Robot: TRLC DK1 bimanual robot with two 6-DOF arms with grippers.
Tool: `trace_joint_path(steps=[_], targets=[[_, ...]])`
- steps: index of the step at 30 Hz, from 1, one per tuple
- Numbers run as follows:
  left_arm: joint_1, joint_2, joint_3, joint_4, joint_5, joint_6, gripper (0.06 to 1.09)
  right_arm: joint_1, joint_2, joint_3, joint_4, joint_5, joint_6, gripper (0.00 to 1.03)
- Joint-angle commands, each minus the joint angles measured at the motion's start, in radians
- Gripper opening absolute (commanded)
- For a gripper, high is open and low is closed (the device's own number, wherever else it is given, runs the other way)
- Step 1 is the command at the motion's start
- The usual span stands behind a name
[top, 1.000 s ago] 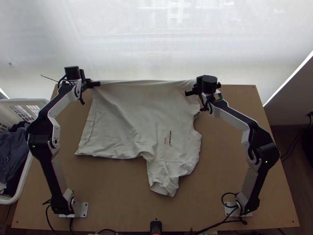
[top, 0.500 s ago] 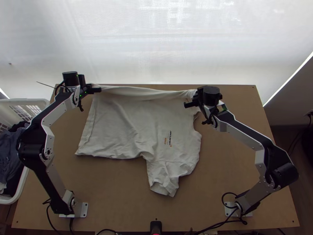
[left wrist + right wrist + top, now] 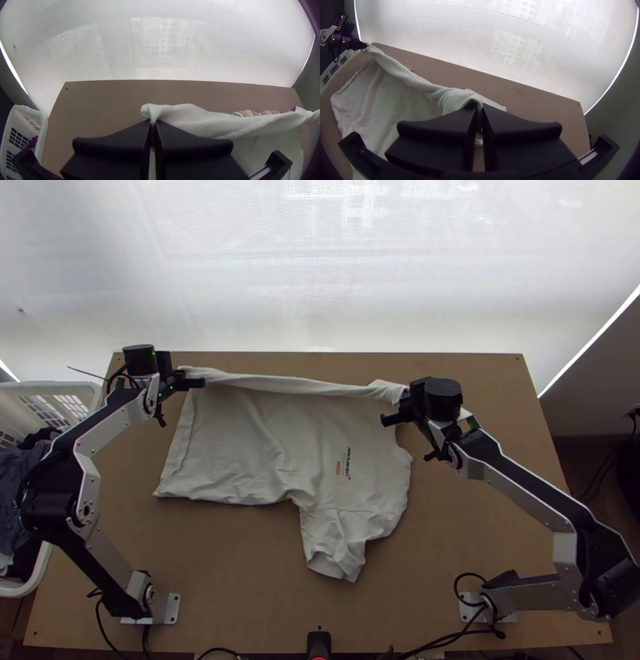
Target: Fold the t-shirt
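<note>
Hidden where pinched by left gripper (image 3: 182,381) and right gripper (image 3: 406,407), the shirt (image 3: 256,440) was aligned nine-to-three, sleeve (image 3: 336,544) toward six o'clock.

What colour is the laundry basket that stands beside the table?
The laundry basket is white, seen best in the top view.

The left arm (image 3: 107,556) and right arm (image 3: 524,486) are built from silver-grey links and chunky black joints, dotted with screws. Black cables (image 3: 97,620) are looped beside silver mounting plates (image 3: 171,606). Small green lights (image 3: 343,41) are set into the left arm's black housing.
</note>
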Motion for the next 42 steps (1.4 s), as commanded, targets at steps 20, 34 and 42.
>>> trace_joint_path(steps=[20, 34, 42], targets=[[0.032, -0.137, -0.254, 0.036, 0.016, 0.033, 0.09, 0.1, -0.225, -0.253, -0.14, -0.041, 0.022, 0.03], [0.06, -0.174, -0.347, 0.06, 0.025, 0.052, 0.09, 0.124, -0.258, -0.322, -0.169, -0.05, 0.02, 0.03], [0.06, -0.178, -0.378, 0.069, 0.026, 0.058, 0.09, 0.129, -0.257, -0.355, -0.165, -0.053, 0.017, 0.03]])
